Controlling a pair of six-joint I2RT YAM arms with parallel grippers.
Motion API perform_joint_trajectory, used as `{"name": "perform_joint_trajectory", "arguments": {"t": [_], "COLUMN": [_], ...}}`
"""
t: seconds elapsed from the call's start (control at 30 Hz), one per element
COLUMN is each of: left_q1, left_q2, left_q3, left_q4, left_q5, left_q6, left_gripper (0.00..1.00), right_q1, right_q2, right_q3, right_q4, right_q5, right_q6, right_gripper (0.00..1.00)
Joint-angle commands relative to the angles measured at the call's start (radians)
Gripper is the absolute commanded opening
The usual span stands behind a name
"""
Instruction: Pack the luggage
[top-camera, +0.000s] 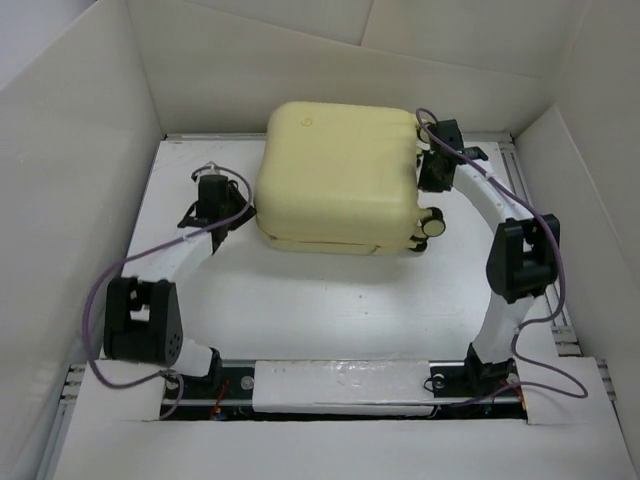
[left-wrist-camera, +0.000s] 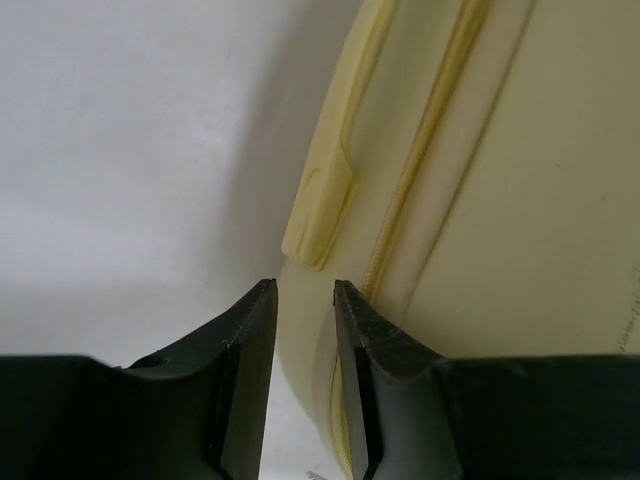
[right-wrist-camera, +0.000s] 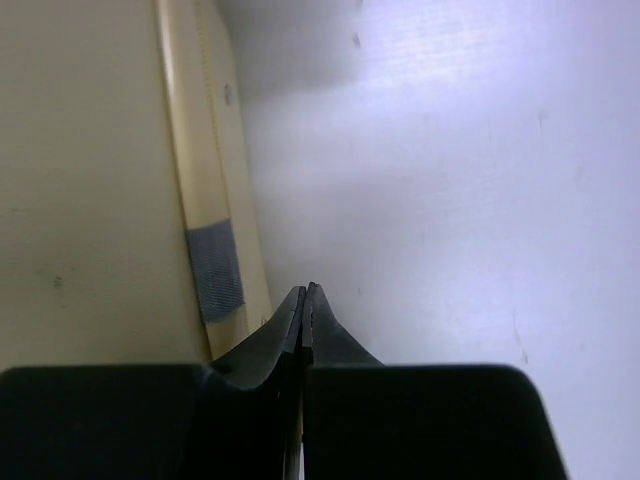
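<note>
Black arm bases (top-camera: 203, 368) are seen nearest the overhead camera, bolted at 6 o'clock on the smooth white table (top-camera: 330, 310). Thin purple cables (top-camera: 97, 300) are looped along both arms. Matte white panels (top-camera: 70, 200) enclose the table on three sides.

Pale yellow, rounded-square hard-shell suitcase (top-camera: 340, 170): found closed, lying flat on one broad face, toward 12 o'clock of the table. The shell is smooth and faintly glossy, with softly rounded corners. A small round embossed emblem (top-camera: 306, 122) is noted at 11 o'clock on the upper face. Cream-and-black caster wheels (top-camera: 435, 226) project from the 4 o'clock corner.

Left gripper (left-wrist-camera: 305, 290): placed at the suitcase's 8 o'clock edge. Its black, wedge-shaped fingers (left-wrist-camera: 250, 340) are set slightly apart with a narrow gap, and nothing is pinched between them. In the wrist view a moulded pale yellow tab (left-wrist-camera: 320, 215) is seen just beyond the tips at 12 o'clock. A ribbed zip line (left-wrist-camera: 425, 150) runs along the shell beside it. One finger lies just beside the shell edge; contact cannot be determined.

Right gripper (right-wrist-camera: 306, 290): placed at the suitcase's 3 o'clock side, at 12 o'clock of the wheels. Its fingers are pressed together tip to tip, with nothing between them. A grey woven patch (right-wrist-camera: 215, 270) on the shell's edge band is seen at 10 o'clock of the tips, just beside them.
</note>
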Motion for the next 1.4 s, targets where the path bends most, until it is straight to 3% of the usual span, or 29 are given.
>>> {"name": "perform_joint_trajectory", "arguments": {"t": [0.0,0.17,0.27,0.37,0.47,0.57,0.63,0.8,0.9,0.93,1.0,1.07,1.1,1.2,1.3,1.33,1.37], "left_q1": [-0.312,-0.542,-0.630,-0.639,-0.615,-0.509,-0.418,-0.132,0.038,0.070,0.126,0.126,0.126,0.126,0.126,0.126,0.117], "left_q2": [-0.158,-0.314,-0.359,-0.446,-0.541,-0.490,-0.372,-0.100,0.075,0.116,0.227,0.280,0.296,0.165,0.024,-0.067,-0.110], "left_q3": [-0.106,-0.115,-0.005,0.111,0.258,0.422,0.492,0.615,0.661,0.685,0.696,0.741,0.732,0.628,0.471,0.433,0.394], "left_q4": [-0.097,-0.175,-0.345,-0.481,-0.545,-0.571,-0.571,-0.457,-0.398,-0.336,-0.295,-0.300,-0.311,-0.251,-0.239,-0.239,-0.239], "left_q5": [0.364,0.277,0.151,-0.044,-0.260,-0.360,-0.343,-0.004,0.129,0.258,0.345,0.379,0.379,0.324,0.267,0.267,0.267], "left_q6": [-0.083,-0.106,-0.071,-0.071,-0.045,0.019,0.053,0.106,0.075,0.058,0.000,0.000,-0.009,-0.009,0.030,0.041,0.050], "left_gripper": [0.27,0.33,0.33,0.36,0.55,0.69,0.74,0.85,0.85,0.85,0.80,0.75,0.65,0.54,0.50,0.49,0.49], "right_q1": [0.230,0.239,0.213,0.177,0.135,0.106,0.086,0.030,-0.007,-0.033,-0.055,-0.070,-0.081,-0.081,-0.051,-0.035,-0.023], "right_q2": [0.077,0.090,0.074,0.009,-0.099,-0.224,-0.321,-0.511,-0.625,-0.649,-0.706,-0.716,-0.740,-0.792,-0.910,-0.970,-0.994], "right_q3": [0.193,0.376,0.428,0.439,0.378,0.243,0.119,-0.148,-0.300,-0.340,-0.450,-0.496,-0.524,-0.591,-0.689,-0.719,-0.745], "right_q4": [0.168,0.122,0.097,0.060,0.060,0.080,0.092,0.125,0.158,0.177,0.255,0.272,0.283,0.297,0.341,0.364,0.364], "right_q5": [-0.395,-0.397,-0.388,-0.375,-0.366,-0.366,-0.333,-0.302,-0.337,-0.364,-0.507,-0.606,-0.621,-0.630,-0.567,-0.544,-0.518], "right_q6": [0.073,0.063,0.053,0.043,0.033,0.033,0.043,0.102,0.130,0.141,0.141,0.150,0.159,0.168,0.159,0.159,0.159], "right_gripper": [0.00,0.07,0.16,0.31,0.46,0.53,0.55,0.61,0.64,0.64,0.56,0.38,0.25,0.11,0.16,0.28,0.32]}}
